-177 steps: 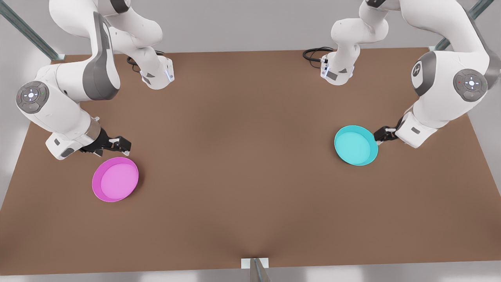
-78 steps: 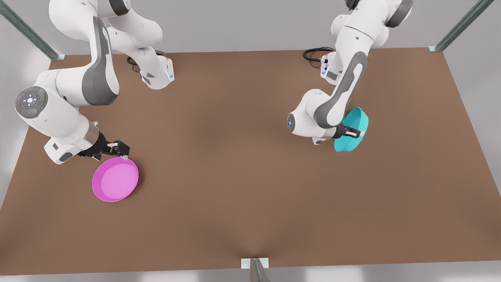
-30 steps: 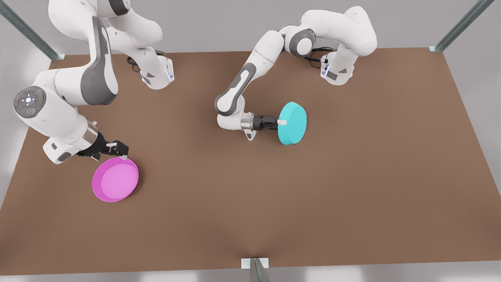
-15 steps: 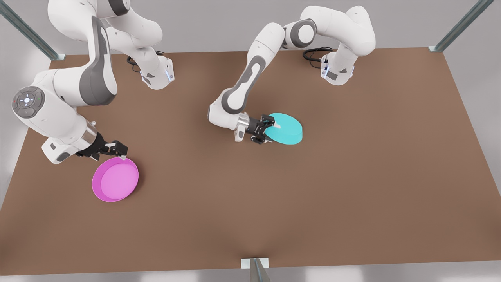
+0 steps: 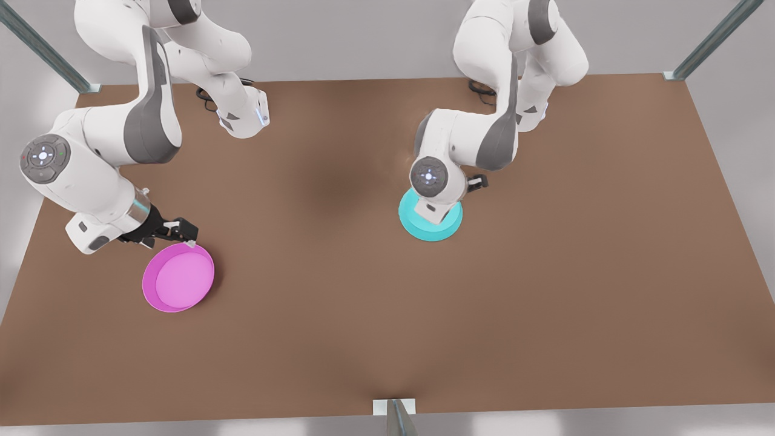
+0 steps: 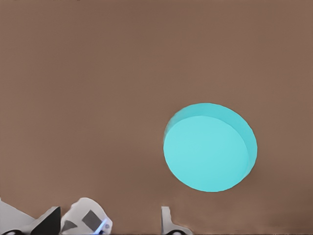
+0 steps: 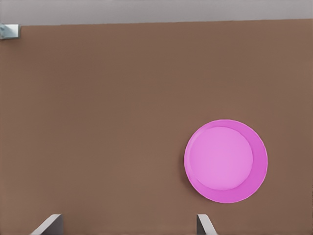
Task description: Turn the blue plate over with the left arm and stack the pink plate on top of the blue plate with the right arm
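Brown tabletop (image 5: pixel 363 315) — round cyan plate (image 6: pixel 209 147) lies upside down, left gripper (image 6: pixel 112 227) above, jaws apart; right gripper's (image 5: pixel 181 233) apart beside rigid, likely light magenta-pink plate (image 5: pixel 178 277) — grip its rim.

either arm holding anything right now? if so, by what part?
Nothing is held. The blue plate lies upside down on the table, apart from the left gripper. The right gripper, open, is beside the pink plate.
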Available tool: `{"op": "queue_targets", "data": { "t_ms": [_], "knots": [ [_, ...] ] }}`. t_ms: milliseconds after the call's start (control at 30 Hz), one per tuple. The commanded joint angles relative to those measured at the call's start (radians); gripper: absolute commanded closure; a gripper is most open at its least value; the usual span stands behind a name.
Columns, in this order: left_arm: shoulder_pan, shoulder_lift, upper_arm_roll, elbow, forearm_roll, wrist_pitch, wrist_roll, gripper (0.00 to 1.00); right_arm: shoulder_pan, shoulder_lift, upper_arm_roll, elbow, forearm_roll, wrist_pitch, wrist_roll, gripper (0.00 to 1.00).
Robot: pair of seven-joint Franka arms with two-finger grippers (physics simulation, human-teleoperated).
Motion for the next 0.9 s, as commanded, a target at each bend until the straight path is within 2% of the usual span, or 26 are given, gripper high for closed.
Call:
{"op": "queue_targets", "data": {
  "t_ms": [0, 33, 67, 100, 133, 167, 233, 367, 433, 567, 767, 867],
  "knots": [
    [0.030, -0.044, -0.011, -0.010, -0.031, 0.001, 0.010, 0.00, -0.003, 0.000, 0.000, -0.001, 0.001, -0.002, 0.000, 0.00],
    [0.143, -0.182, -0.150, -0.022, 0.071, 0.015, 0.025, 0.00, -0.007, 0.000, 0.000, -0.001, 0.001, -0.002, 0.000, 0.00],
    [0.355, -0.357, -0.463, -0.065, 0.278, 0.067, 0.027, 0.00, -0.006, 0.000, 0.000, -0.001, 0.001, -0.002, 0.000, 0.00],
    [0.610, -0.493, -0.736, -0.132, 0.367, 0.133, 0.037, 0.00, -0.007, -0.002, 0.000, -0.008, 0.001, -0.003, 0.000, 0.00],
    [0.806, -0.595, -0.905, -0.206, 0.404, 0.195, 0.105, 0.00, -0.007, -0.008, 0.000, -0.015, 0.001, -0.017, 0.002, 0.00],
    [0.972, -0.684, -1.014, -0.286, 0.404, 0.256, 0.161, 0.00, -0.013, -0.008, 0.000, -0.044, -0.005, -0.035, 0.002, 0.00],
    [1.015, -0.730, -1.036, -0.338, 0.406, 0.279, 0.203, 0.00, -0.065, -0.002, 0.000, -0.133, -0.016, -0.026, 0.000, 0.00],
    [1.036, -0.694, -1.037, -0.346, 0.389, 0.256, 0.204, 0.00, -0.200, 0.101, 0.000, -0.159, -0.018, 0.064, -0.138, 0.00],
    [1.032, -0.671, -1.037, -0.341, 0.401, 0.235, 0.203, 0.00, -0.216, 0.145, 0.000, -0.159, -0.018, 0.094, -0.147, 0.00],
    [1.024, -0.639, -1.036, -0.334, 0.404, 0.216, 0.194, 0.00, -0.328, 0.268, 0.000, -0.152, -0.009, 0.253, -0.333, 0.00],
    [1.018, -0.638, -1.049, -0.315, 0.403, 0.146, 0.189, 0.00, -0.331, 0.350, 0.009, -0.205, 0.018, 0.391, -0.385, 0.00],
    [1.018, -0.604, -1.052, -0.272, 0.412, 0.159, 0.191, 0.00, -0.378, 0.373, 0.026, -0.207, 0.018, 0.397, -0.399, 0.00]
  ]
}}
